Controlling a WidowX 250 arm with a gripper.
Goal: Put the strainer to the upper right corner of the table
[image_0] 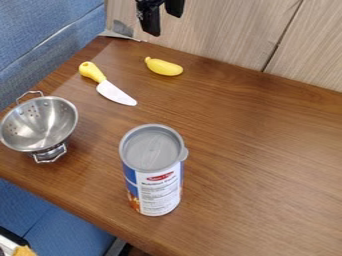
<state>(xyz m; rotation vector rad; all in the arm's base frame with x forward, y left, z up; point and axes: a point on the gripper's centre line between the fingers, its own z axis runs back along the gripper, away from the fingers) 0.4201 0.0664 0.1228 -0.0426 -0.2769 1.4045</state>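
Open, with its two fingers standing apart, the black gripper point(165, 22) hangs at the top of the view, left of centre, in front of the light wood-grain panels point(227, 30). We see the metal strainer point(39, 122) on the brown table point(260, 155), at the left of the view and well apart from the gripper. Its bowl opens upward, with small holes in its wall, one wire handle at its upper left and another low on its near side. Right of the strainer and a little nearer to us, a tall can point(155, 175) stands upright, with a grey lid and a blue and white label. Farther back we find a knife point(107, 85), its yellow handle toward the upper left and its pale blade pointing toward the lower right. Just beside it on the right, near the far edge of the table, lies a yellow banana point(164, 67). At the table's far left corner we make out a thin grey object point(120, 31), though we cannot tell what it is. Blue fabric point(37, 30) runs along the left of the table, and a partly cut-off yellow piece point(24, 251) shows at the bottom left.
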